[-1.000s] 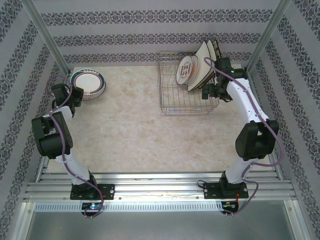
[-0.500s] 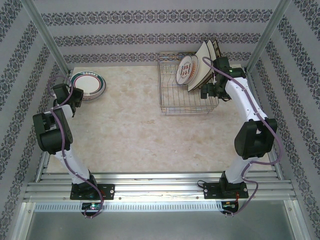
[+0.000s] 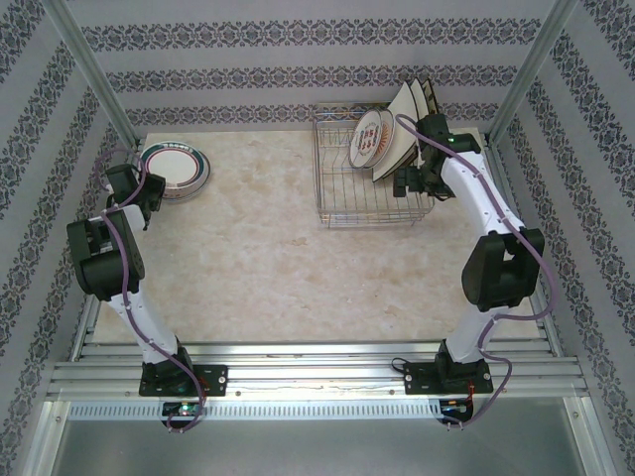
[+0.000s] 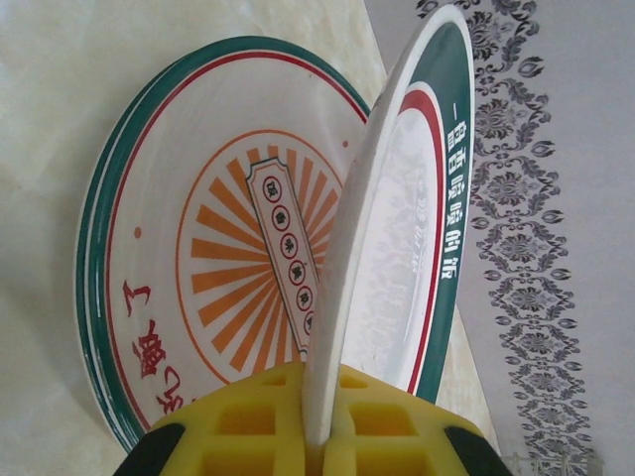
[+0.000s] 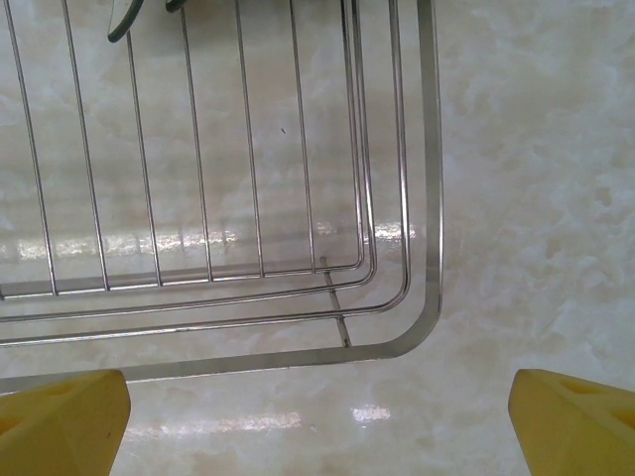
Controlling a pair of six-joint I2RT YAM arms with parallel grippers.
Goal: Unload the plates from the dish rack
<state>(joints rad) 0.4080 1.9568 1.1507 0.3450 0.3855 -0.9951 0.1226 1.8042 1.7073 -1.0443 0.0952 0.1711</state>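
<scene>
Left claw [image 4: 316,436] clamped on a round plate [image 4: 397,228], tilted over the stack [image 4: 198,248] at far left (it probably calls next for lowering and release); right claw [image 5: 317,407], fingers wide apart, above the dish rack [image 5: 427,198] corner, with more plates [image 3: 382,139] to unload.

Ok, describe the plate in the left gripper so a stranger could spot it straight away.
Look to the table's far left corner, where a stack of round plates lies flat. Right by it the left gripper pinches one more round plate by its rim. That plate has the same green rim and red ring, but it alone is held tilted over the stack.
</scene>
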